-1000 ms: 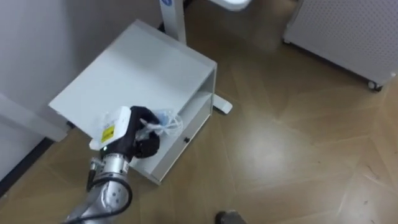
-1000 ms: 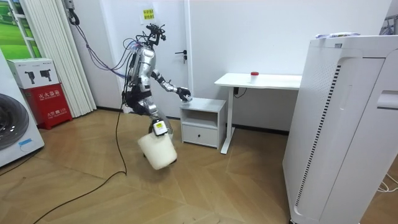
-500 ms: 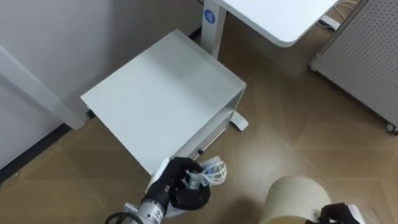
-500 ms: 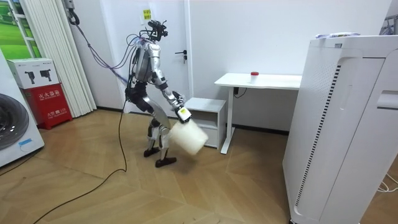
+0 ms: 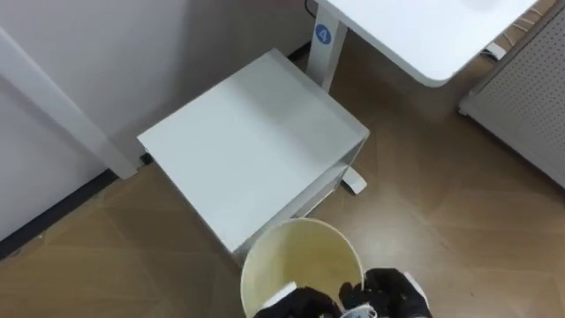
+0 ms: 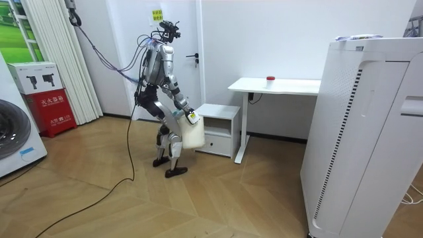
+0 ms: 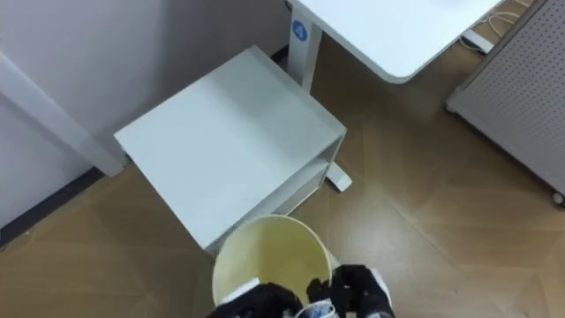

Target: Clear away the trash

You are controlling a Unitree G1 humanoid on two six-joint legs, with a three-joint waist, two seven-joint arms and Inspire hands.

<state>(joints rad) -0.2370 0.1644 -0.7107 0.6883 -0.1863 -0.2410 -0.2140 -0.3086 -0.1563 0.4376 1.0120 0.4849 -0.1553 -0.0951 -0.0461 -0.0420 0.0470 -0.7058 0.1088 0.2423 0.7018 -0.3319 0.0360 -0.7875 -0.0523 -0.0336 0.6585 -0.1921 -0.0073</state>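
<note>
The bottom edge cuts off the bin (image 5: 300, 261), the left robot hand (image 5: 296, 306) and the right robot hand (image 5: 397, 296). The clear scrap (image 5: 357, 311) between the hands barely shows.

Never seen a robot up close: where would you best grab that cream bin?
Take the cream bin by its thin near rim, from above: its mouth faces up and its round wall looks too wide to wrap. The right robot hand sits at that edge.
</note>
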